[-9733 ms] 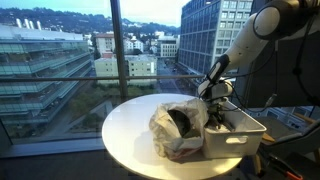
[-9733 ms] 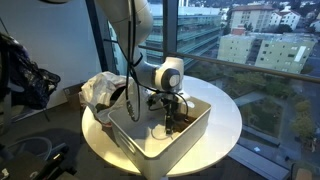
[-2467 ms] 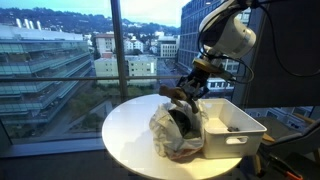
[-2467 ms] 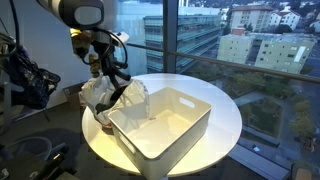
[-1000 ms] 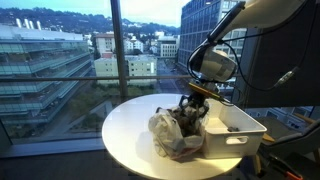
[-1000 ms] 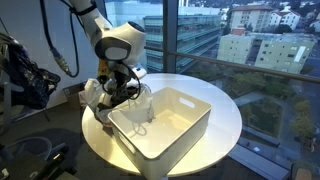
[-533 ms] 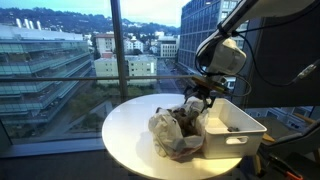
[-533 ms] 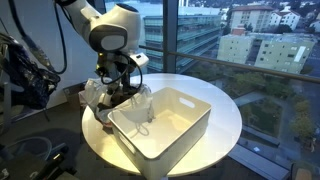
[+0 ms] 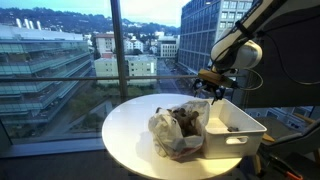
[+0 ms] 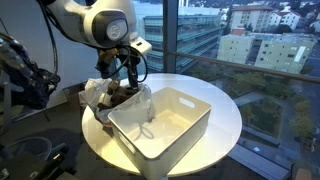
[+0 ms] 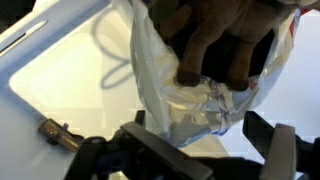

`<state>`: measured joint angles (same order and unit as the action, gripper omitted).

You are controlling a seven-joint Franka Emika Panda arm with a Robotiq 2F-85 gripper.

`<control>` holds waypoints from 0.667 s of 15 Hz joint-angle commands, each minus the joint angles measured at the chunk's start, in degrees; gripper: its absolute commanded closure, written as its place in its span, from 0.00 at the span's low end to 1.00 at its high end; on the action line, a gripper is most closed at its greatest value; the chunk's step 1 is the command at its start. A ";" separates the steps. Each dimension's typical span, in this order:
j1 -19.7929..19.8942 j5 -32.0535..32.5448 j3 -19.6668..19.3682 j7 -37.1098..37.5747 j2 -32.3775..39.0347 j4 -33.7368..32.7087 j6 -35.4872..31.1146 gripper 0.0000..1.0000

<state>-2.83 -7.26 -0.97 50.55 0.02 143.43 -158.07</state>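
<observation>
A crumpled clear plastic bag (image 9: 170,135) lies on the round white table (image 9: 125,130), against a white plastic bin (image 9: 245,135); both also show in an exterior view, the bag (image 10: 100,92) beside the bin (image 10: 180,130). A brown soft thing (image 9: 186,120) sits inside the bag's mouth, also seen in the wrist view (image 11: 215,35). My gripper (image 9: 212,88) hovers above the bag and the bin's near wall, open and empty, in both exterior views (image 10: 128,75). In the wrist view its jaws (image 11: 210,150) are spread wide above the bag (image 11: 185,100).
Inside the bin (image 11: 50,80) lies a small metal piece (image 11: 55,132). Tall windows stand right behind the table (image 10: 225,125). Dark gear and cables (image 10: 25,75) sit beside the table.
My gripper was down in the bag's mouth a second ago. It has since lifted up and away, open, and the brown thing stays in the bag.
</observation>
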 commanded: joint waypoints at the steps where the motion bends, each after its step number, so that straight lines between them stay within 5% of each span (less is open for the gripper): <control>1: 1.80 9.94 0.15 8.55 -3.53 2.16 0.15 0.00; 10: 2.41 9.08 0.97 6.55 -2.30 1.47 0.19 0.00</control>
<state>-1.21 2.04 -0.74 57.37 -2.27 144.93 -157.93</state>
